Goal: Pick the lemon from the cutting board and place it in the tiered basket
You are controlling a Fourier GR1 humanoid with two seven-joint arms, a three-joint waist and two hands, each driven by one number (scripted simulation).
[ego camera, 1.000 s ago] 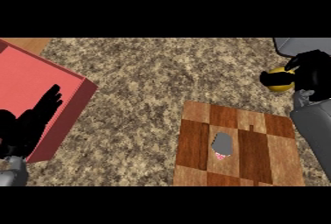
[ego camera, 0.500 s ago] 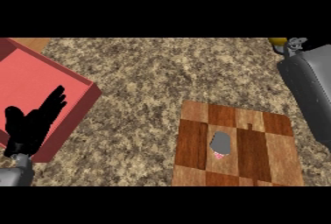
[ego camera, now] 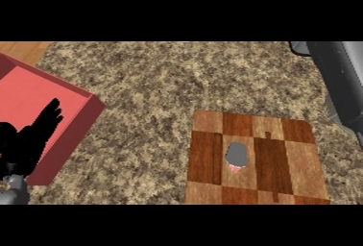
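Observation:
The wooden cutting board lies on the speckled counter at the lower right. A small grey object with a pink end rests on it. No lemon shows anywhere. My right forearm runs along the right edge up to the top, and its hand is beyond the picture. My left hand rests open at the lower left, fingers up, over the edge of a red box. No basket is visible.
The red open box takes up the left side, its corner pointing toward the middle. A strip of wooden surface shows at the top left. Speckled stone counter fills the space between box and board.
My right hand, shut on the yellow lemon a second ago, has risen past the top right and out of sight with it; only the forearm remains. The left hand has hardly moved.

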